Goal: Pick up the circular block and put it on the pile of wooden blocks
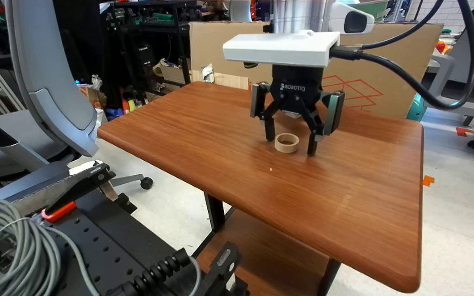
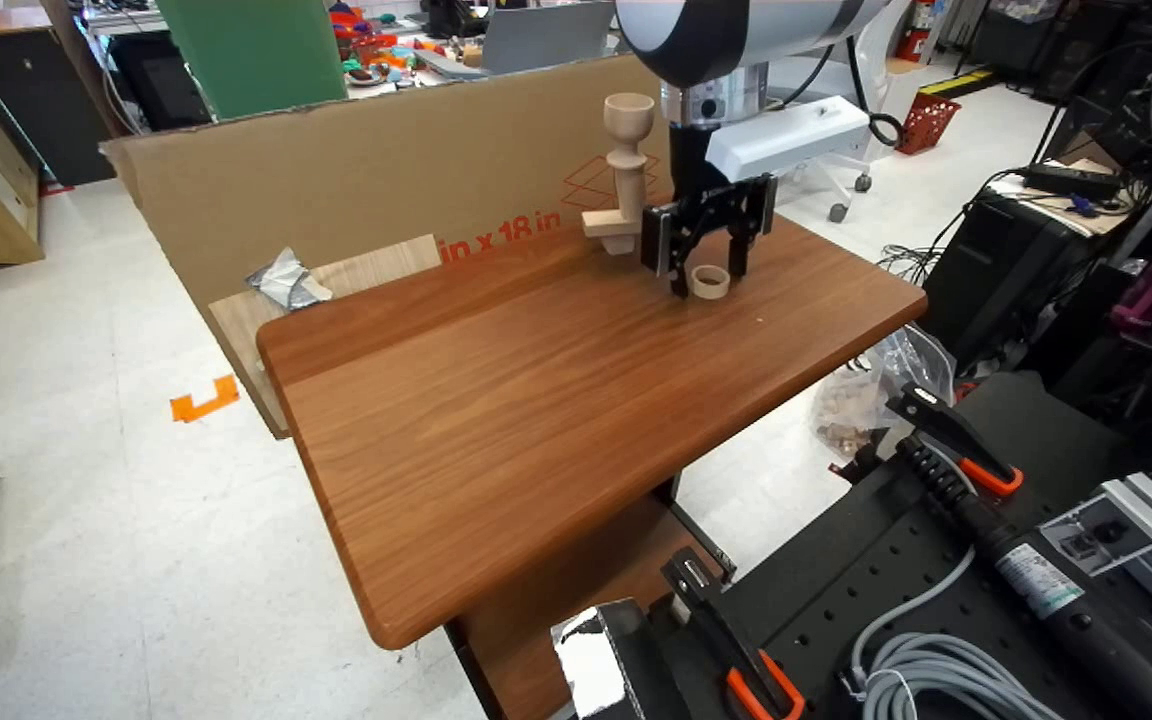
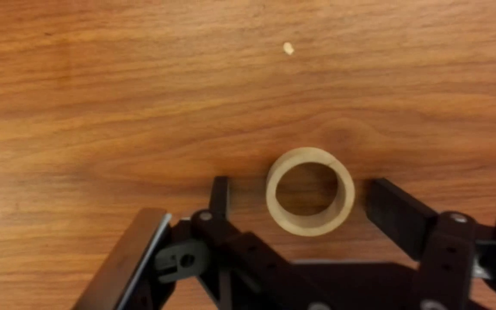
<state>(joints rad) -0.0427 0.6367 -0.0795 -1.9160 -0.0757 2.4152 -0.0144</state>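
The circular block, a light tan wooden ring, lies flat on the brown table, seen in both exterior views (image 1: 285, 148) (image 2: 709, 293) and the wrist view (image 3: 307, 227). My gripper (image 1: 291, 145) (image 2: 709, 281) (image 3: 297, 186) is open, pointing down, with its fingertips low near the tabletop. One finger stands on each side of the ring, with a gap on both sides in the wrist view. The pile of wooden blocks (image 2: 628, 190) stands upright behind the gripper, with a cup-shaped top and a block jutting sideways low down. The gripper mostly hides it in an exterior view.
A large cardboard sheet (image 1: 220, 45) (image 2: 386, 180) stands along the table's (image 1: 303, 197) (image 2: 496, 420) back edge, close behind the pile. A tiny pale chip (image 3: 288, 48) lies near the ring. A grey chair (image 1: 64, 74) and a black cart (image 2: 836, 600) stand beside the table.
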